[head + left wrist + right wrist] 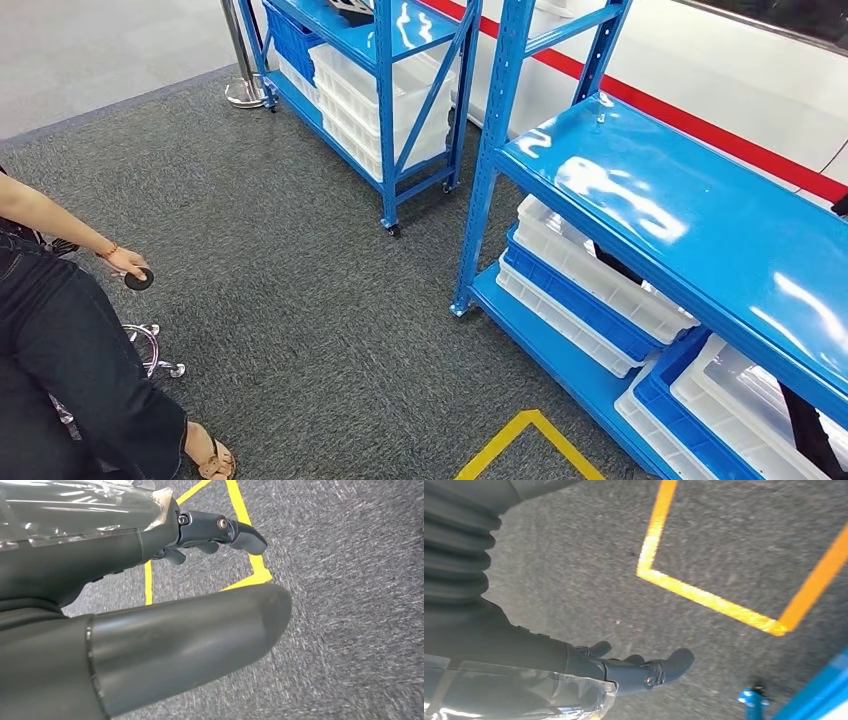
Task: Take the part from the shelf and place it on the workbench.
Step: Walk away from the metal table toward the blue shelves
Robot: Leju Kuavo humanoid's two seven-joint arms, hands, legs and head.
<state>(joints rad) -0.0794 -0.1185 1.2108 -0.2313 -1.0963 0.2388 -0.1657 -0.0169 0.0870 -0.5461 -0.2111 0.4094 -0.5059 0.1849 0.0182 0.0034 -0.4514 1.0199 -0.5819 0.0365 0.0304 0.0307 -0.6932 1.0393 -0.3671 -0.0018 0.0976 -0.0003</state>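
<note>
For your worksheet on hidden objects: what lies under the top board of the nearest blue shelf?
Under the top board sit stacked white bins and blue bins on the lower board. The top board covers their contents and rear parts.

A seated person (70,350) in dark trousers at the frame's lower left holds a small black disc (139,279) over grey carpet (300,280). Yellow floor tape (525,440) marks the bottom centre. A chrome stanchion base (245,92) stands at upper left.

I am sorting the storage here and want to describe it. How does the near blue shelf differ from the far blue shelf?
The near blue shelf has a bare, glossy top board; the far blue shelf shows a dark item at its top edge. Under the near shelf, white and blue bins are stacked mixed; under the far shelf, mostly white bins, with one blue behind. Both have blue steel frames and stand on grey carpet.
</note>
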